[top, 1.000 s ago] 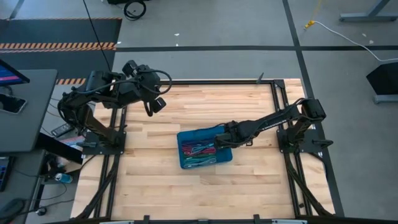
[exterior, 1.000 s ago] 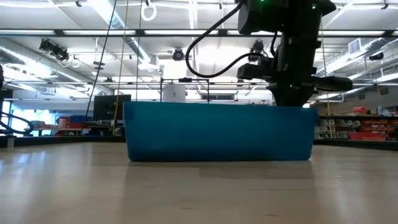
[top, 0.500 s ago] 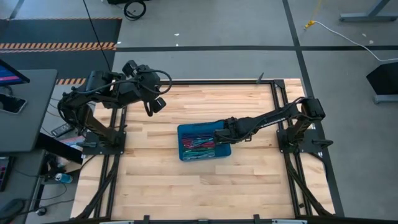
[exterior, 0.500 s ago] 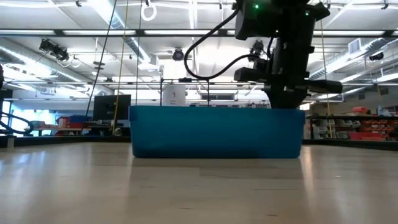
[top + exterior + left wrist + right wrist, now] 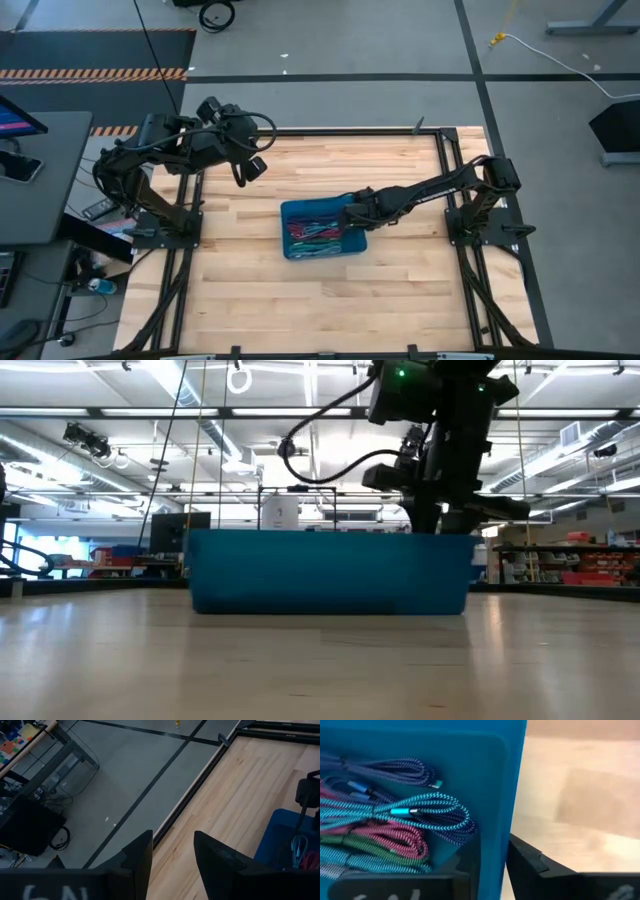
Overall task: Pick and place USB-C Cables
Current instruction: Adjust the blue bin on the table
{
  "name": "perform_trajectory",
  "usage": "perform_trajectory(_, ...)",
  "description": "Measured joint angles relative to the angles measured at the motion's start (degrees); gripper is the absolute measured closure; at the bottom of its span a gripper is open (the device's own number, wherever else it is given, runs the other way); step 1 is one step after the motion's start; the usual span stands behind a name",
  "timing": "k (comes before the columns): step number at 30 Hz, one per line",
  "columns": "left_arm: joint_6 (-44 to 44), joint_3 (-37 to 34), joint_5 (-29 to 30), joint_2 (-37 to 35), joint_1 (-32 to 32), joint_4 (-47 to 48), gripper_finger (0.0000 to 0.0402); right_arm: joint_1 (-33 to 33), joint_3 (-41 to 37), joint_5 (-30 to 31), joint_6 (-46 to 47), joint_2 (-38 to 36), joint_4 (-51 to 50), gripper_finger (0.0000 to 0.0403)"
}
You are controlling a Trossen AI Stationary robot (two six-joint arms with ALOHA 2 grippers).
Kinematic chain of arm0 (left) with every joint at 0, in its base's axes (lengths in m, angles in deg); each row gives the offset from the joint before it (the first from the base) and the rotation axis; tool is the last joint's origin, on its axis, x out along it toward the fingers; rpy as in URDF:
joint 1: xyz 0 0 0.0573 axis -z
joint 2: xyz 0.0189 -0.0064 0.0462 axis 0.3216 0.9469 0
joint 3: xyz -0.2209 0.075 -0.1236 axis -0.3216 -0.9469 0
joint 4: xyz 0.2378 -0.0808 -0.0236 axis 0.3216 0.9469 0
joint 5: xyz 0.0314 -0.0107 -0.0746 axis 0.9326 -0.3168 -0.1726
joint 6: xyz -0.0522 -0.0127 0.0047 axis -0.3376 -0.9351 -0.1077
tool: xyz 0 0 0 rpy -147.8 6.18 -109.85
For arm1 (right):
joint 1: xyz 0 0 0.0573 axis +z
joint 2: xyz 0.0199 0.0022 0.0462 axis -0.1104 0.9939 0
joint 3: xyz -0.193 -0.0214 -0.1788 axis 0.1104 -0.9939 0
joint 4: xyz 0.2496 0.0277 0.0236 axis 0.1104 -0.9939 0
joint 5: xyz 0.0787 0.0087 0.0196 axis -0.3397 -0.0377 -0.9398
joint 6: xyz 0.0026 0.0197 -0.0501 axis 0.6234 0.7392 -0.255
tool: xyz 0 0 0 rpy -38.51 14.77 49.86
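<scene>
- No readable text, brand, label or number shows in any view.
- Pale marks on the dark wrist housings, at six o'clock in both wrist views, are cut off and illegible.

Wooden table (image 5: 300, 300), blue bin (image 5: 288, 212) near its middle

Above, we look straight down; low, level across the table; both share the blue bin (image 5: 322, 229).
</scene>
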Motion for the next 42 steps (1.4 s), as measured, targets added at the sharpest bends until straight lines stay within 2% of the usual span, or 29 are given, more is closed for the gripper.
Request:
perform_trajectory(4, -0.36, 0.00, 0.00, 0.01, 0.01, -0.02, 0.0251, 0.05, 0.12, -1.11, -1.61, -0.09, 3.48, 0.0310)
perform_trajectory(14, -1.03, -0.01, 0.00, 0.01, 0.01, 0.00, 0.0251, 0.01, 0.16, -1.65, -3.33, -0.21, 1.50, 0.0309)
perform_trajectory(23, -1.01, 0.00, 0.02, 0.01, 0.00, 0.00, 0.0251, -2.77, 0.60, -3.32, -11.66, -2.66, -0.38, 0.0309)
perform_trajectory(32, -1.50, 0.00, 0.00, 0.01, 0.01, -0.01, 0.0251, -3.60, 1.30, 5.15, -16.43, -11.45, -0.11, 0.0309)
perform_trajectory(35, -1.50, 0.00, 0.00, 0.01, 0.01, 0.00, 0.0251, -4.63, 1.30, 7.64, -22.42, -14.70, 1.46, 0.0310)
perform_trajectory(37, -1.52, 0.00, 0.00, -0.01, 0.01, -0.01, 0.0251, -6.72, 1.30, 6.84, -27.09, -16.07, 3.37, 0.0316)
perform_trajectory(42, -1.49, 0.00, 0.02, 0.01, 0.01, 0.00, 0.0251, -12.96, 1.30, -1.54, -43.24, -16.51, 12.17, 0.0391)
